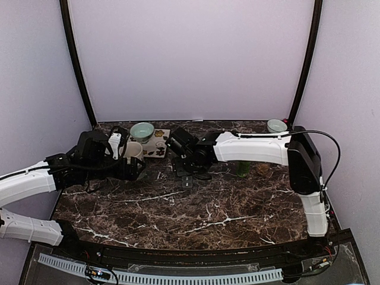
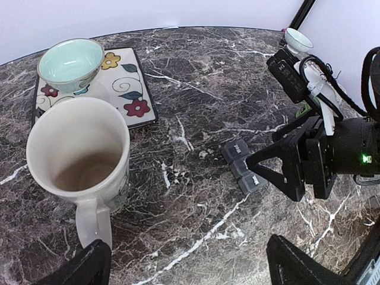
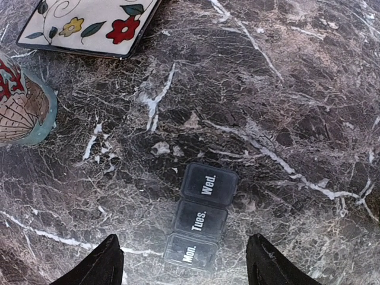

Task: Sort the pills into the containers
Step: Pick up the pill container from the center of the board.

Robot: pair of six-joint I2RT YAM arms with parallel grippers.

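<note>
Grey strip (image 3: 200,221) sits flat on the marble table (image 2: 208,71), mid-table, well apart from the mug (image 2: 77,154), bowl (image 2: 70,62) and tray (image 2: 135,89). It has three joined cells marked Mon., Tues. and Wed. All three lids (image 3: 209,185) look shut, so nothing can go in yet.

Right gripper (image 3: 185,249) hangs over the Mon. end of the strip, roughly in line with its long axis. My read: it's lined up there to work a lid or steady the strip before any pill goes in. Its fingers (image 3: 107,264) are spread well apart, wider than the strip, and nothing is between them. No contact with the strip that I can see.

Left gripper (image 2: 189,249) is parked high beside the mug, camera looking across at the strip. Probably just standing by, out of the right arm's way. Its fingers (image 2: 80,270) are spread wide, holding nothing, and look clear of the mug handle.

Pills: can't pick any out. The pale flecks on the marble next to the strip could be veining. Nothing obvious in the mug, but its bottom is too dim to tell.
</note>
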